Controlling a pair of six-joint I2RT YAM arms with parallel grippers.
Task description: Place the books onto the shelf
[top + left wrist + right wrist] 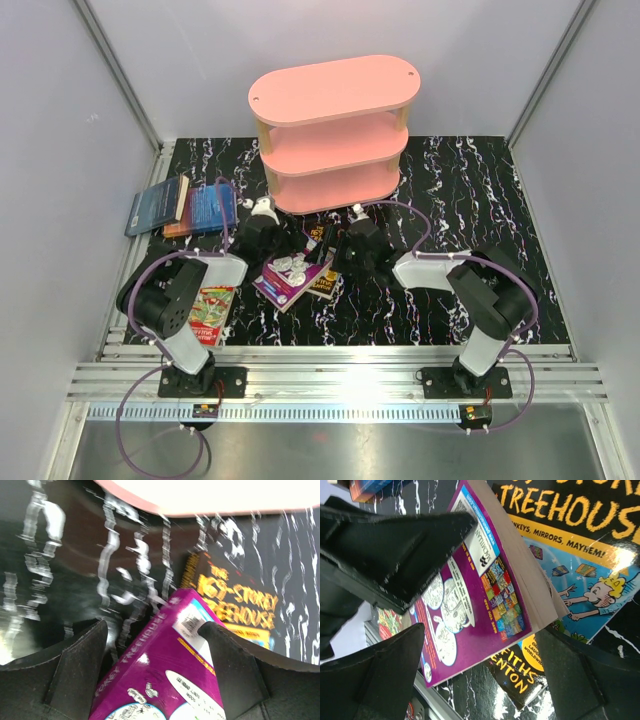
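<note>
Straddling purple book (165, 655), left hand (155, 627) spread, right hand (480, 630) spread wide

The table (470, 190) has a black top veined with white marbling. It spreads beneath the fingers (82, 665), out to both sides of them and on past their tips. In the left wrist view the marbling ahead of the fingers is smeared with blur. Pale grey walls (60, 120) stand left, right and beyond the fingers, with slim metal posts (115, 70) along the corners. Behind the fingers, at the table's near edge, lie ribbed aluminium rails (340, 375), brightly lit in the middle, and behind those a dull metal sheet (350, 445).
</note>
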